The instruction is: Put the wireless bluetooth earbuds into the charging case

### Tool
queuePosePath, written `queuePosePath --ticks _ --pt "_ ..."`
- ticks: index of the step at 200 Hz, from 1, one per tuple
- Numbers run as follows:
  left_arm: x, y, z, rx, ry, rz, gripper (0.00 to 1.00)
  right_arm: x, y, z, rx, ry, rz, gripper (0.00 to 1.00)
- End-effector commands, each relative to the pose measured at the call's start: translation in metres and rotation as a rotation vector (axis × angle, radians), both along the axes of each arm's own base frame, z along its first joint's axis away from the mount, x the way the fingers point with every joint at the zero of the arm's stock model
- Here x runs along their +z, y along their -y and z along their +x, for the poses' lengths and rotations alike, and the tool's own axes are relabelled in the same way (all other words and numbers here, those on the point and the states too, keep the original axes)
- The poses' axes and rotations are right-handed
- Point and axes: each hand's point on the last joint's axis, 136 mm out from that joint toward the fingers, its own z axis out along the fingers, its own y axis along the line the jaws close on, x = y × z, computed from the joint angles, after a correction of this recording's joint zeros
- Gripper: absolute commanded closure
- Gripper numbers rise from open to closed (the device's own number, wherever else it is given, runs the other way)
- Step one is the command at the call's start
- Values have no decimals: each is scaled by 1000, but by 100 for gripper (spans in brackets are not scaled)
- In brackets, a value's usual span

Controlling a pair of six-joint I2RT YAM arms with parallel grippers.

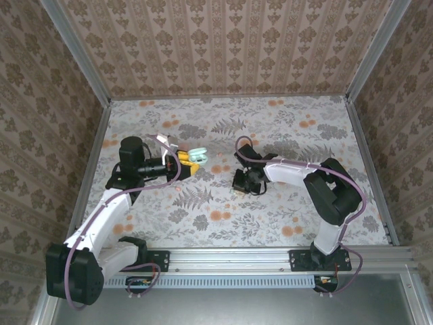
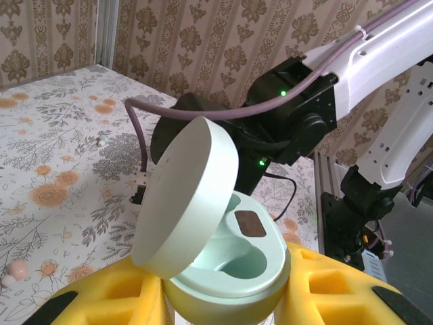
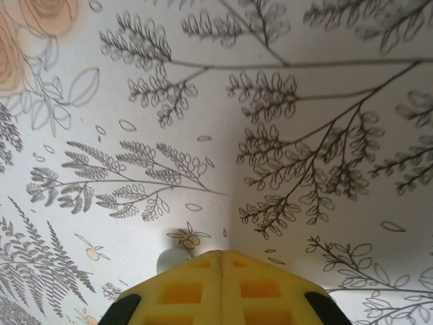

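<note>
Open charging case (image 2: 230, 264) held ready, earbuds not yet in.
The left tool (image 2: 223, 301) grips the case, lid up. The right tool (image 3: 222, 261) is clenched on the tabletop (image 3: 318, 88), with the greenish-white earbud (image 3: 172, 259) just beside its tip, apparently not gripped. The pinkish earbud (image 2: 15, 271) lies loose. Both look light, hard and slick, so pinch across the body.

The left arm (image 1: 101, 217) and right arm (image 1: 292, 169) share white links, black joints, purple cables (image 2: 223, 116) and yellow foam claw pads (image 2: 325, 284).

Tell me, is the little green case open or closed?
Open. The lid of the charging case stands tipped up, so its hollow inside shows.
</note>
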Motion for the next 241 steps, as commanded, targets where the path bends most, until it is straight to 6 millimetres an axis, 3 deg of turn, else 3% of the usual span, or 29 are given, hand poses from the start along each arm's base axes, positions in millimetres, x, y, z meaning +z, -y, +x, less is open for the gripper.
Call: queuePosePath --ticks 1,44,63,91,140,241 --pt "1 1 -5 -17 32 0 98 7 9 0 51 3 -68 95" --pt "2 0 -6 -11 36 4 98 41 20 -5 103 69 -129 94" --pt "2 0 -7 -10 36 6 98 57 16 -8 180 105 -175 82" --pt "3 -1 -8 -5 40 8 98 65 7 -18 298 75 -231 69" --pt "3 -2 -10 -3 37 7 98 59 -2 -26 443 3 -320 60" --pt "3 -3 -11 3 44 11 98 35 -22 -20 524 -50 -339 66"
